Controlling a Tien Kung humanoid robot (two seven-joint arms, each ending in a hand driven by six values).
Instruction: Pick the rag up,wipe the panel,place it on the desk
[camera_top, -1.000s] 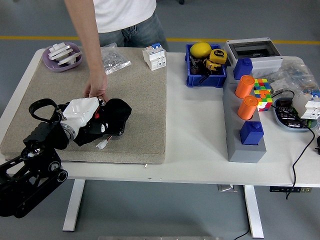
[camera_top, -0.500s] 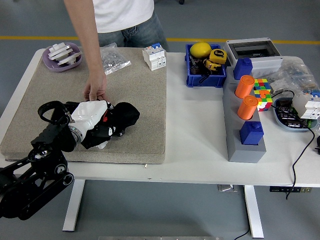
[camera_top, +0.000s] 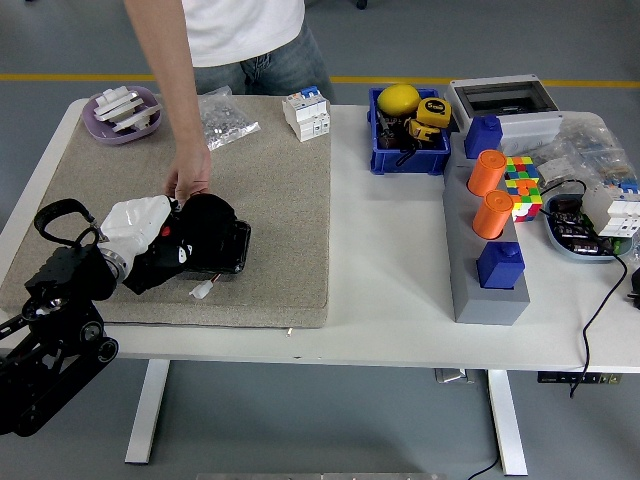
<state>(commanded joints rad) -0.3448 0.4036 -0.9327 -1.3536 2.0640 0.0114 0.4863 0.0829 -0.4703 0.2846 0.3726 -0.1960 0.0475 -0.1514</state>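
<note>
My left hand (camera_top: 135, 228), pale at the palm, is shut on the black rag (camera_top: 205, 222) and presses it down on a dark panel (camera_top: 228, 258) that lies on the beige mat (camera_top: 285, 200). The rag covers most of the panel. A small white connector (camera_top: 203, 290) sticks out at the panel's near edge. A person at the far side reaches down, and the person's hand (camera_top: 188, 182) rests on the panel's far edge, just above the rag. My right arm is out of the picture.
A purple dish (camera_top: 125, 110), a clear bag (camera_top: 228, 115) and a white breaker (camera_top: 308, 112) line the mat's far edge. To the right stand a blue bin (camera_top: 408, 145), a grey block (camera_top: 485, 295) with orange cylinders, a colour cube (camera_top: 523, 185) and a grey box (camera_top: 505, 100).
My left hand swept the rag to the right over the panel, then back to the left. The person's hand stayed at the panel's far edge.
</note>
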